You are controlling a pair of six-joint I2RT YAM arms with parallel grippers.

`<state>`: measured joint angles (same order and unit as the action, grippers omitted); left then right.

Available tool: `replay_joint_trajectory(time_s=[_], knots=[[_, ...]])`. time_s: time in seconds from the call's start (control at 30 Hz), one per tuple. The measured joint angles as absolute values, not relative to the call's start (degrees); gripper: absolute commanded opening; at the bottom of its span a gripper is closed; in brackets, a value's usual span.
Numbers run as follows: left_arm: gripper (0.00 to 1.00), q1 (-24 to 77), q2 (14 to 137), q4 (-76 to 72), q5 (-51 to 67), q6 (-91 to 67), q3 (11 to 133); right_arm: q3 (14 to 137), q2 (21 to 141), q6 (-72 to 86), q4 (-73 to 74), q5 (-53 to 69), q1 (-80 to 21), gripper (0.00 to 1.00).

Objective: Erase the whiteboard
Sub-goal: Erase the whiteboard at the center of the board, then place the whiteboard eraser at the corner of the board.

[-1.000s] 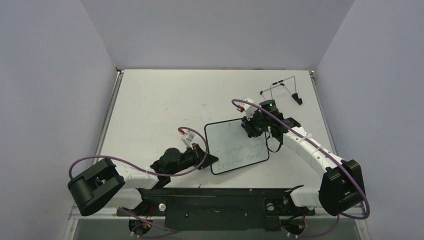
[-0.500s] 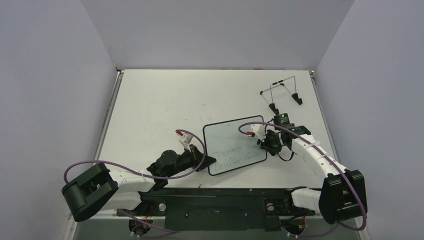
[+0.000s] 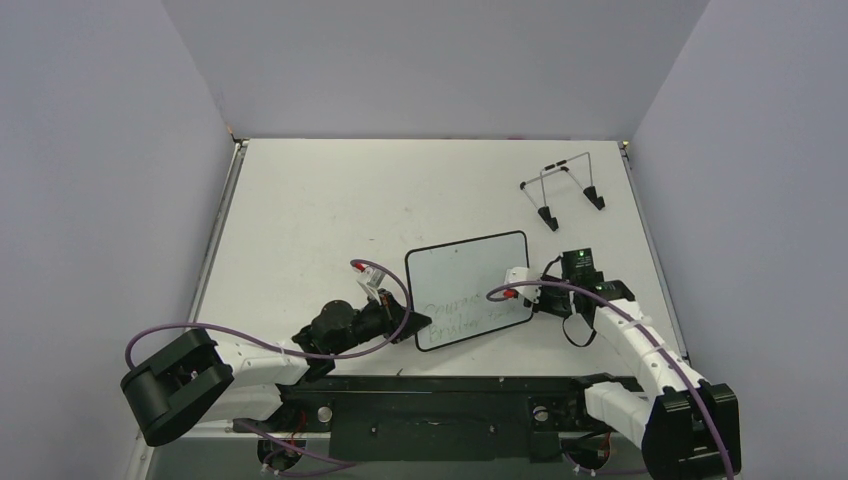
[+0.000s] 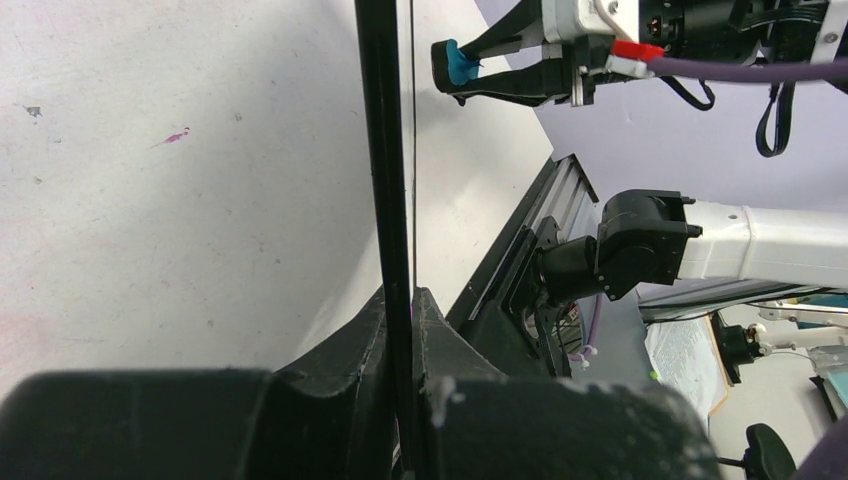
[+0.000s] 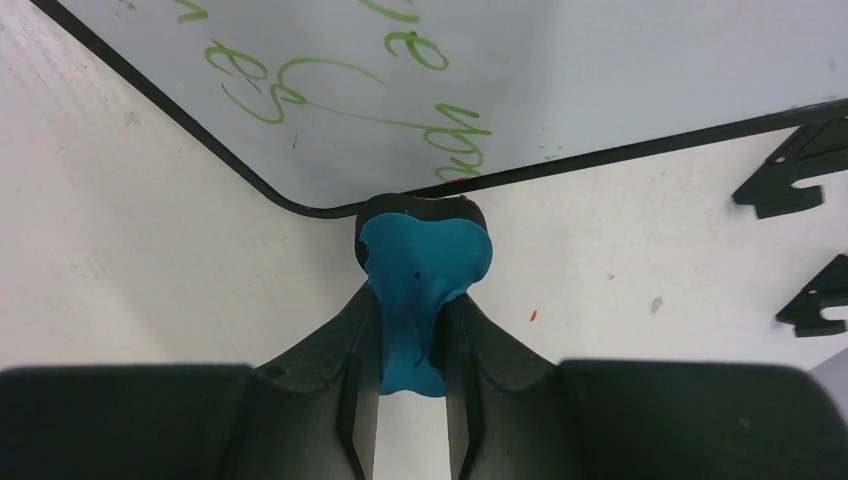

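Whiteboard [image 3: 465,270] lies near the middle of the table [image 3: 320,210], a little toward 4 o'clock, with green handwriting across its near half. At its 7 o'clock corner the left gripper [image 3: 412,322] is pinched tight on the thin black rim. At its 4 o'clock corner the right gripper [image 3: 527,296] is clamped on a blue eraser [image 5: 425,260], whose head meets the rim just outside the writing. Wire stand [image 3: 563,188] sits well apart, at 1 o'clock from the board.

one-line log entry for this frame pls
left claw: shut on whiteboard edge | right claw: shut on blue eraser, at board's right rim | green writing: present on near half
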<state>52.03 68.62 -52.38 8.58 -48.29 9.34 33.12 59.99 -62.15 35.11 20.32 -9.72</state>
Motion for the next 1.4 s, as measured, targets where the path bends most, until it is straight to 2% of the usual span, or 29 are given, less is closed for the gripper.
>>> replay_joint_trajectory(time_s=[0.33,0.97,1.1,1.2,1.4], knots=[[0.00,51.5,68.6,-52.0,9.1,-49.8,9.3,32.4,58.4,-71.6,33.0,22.7,-9.7,0.00],[0.00,51.3,70.0,-53.0,9.6,-51.4,9.4,32.1,60.5,-73.1,32.2,21.6,-10.2,0.00],[0.00,51.3,70.0,-53.0,9.6,-51.4,9.4,33.4,61.3,-67.9,32.8,22.5,-10.1,0.00],[0.00,51.3,69.9,-52.8,9.6,-51.2,9.4,38.8,64.0,-59.5,34.4,24.7,-8.4,0.00],[0.00,51.3,65.9,-48.9,9.1,-49.1,9.4,48.8,69.9,-44.0,32.9,23.9,0.4,0.02]])
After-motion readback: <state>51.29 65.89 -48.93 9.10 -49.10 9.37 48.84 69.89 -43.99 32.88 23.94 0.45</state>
